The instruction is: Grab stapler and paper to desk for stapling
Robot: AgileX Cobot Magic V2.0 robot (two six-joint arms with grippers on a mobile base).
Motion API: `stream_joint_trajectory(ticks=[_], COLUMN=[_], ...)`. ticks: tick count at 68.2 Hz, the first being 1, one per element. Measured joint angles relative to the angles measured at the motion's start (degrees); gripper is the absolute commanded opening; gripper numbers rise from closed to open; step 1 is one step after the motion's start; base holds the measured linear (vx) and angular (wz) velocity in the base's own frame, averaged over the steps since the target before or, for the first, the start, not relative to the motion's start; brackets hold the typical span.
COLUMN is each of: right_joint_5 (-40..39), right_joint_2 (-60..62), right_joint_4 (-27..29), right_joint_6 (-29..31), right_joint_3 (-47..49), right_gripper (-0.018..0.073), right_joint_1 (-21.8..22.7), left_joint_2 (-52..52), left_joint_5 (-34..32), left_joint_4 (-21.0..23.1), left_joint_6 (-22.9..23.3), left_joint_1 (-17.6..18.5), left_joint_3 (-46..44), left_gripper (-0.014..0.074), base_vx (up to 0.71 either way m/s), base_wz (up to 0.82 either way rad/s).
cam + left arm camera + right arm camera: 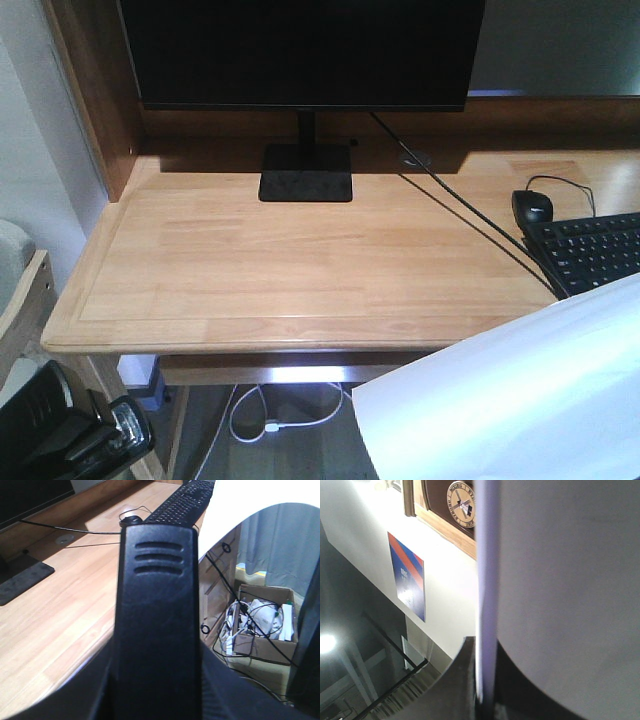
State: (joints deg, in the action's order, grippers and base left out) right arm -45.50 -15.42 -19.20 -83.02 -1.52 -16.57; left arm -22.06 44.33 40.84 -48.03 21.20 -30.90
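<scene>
Item 1: stapler (155, 605), black, three grooves across its top. It is clamped in the left gripper (155, 702), whose dark fingers press both of its sides. It is held in the air off the front left corner of the desk (250, 260), not on the top.

Item 2: paper (520, 400), white and blank, with a bowed upper edge. It is pinched at its lower edge by the right gripper (484, 700), fingers narrowed onto the sheet. It is raised before the front right corner of the desk and hides that corner; whether it touches the wood cannot be told.

Item 3: desk, light wood with a raised rim and a wood back panel.

On the desk: a monitor (300, 50) on a black foot at the back centre, a keyboard (590, 250) at the right, and a mouse (532, 205) just behind the keyboard.

Beneath the desk: a white cable (270, 415) on the floor.

Beside the desk: a cardboard box (265, 650) holding tangled cords.

On the wall, right wrist view: a blue poster (409, 575) with an orange stripe.
</scene>
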Motion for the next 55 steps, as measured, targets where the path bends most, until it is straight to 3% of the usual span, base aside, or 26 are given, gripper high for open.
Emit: stream_joint_trajectory(ticks=[55], right_joint_5=[0.0], right_joint_2=[0.0], right_joint_4=[0.0], right_joint_6=[0.0], right_joint_3=[0.0], right_gripper=[-0.0003], right_joint_1=[0.0], left_joint_2=[0.0], left_joint_5=[0.0], left_joint_4=[0.0], left_joint_6=[0.0], left_joint_1=[0.0], left_joint_3=[0.0], left_gripper=[-0.0006], base_vx=[0.10], base_wz=[0.02])
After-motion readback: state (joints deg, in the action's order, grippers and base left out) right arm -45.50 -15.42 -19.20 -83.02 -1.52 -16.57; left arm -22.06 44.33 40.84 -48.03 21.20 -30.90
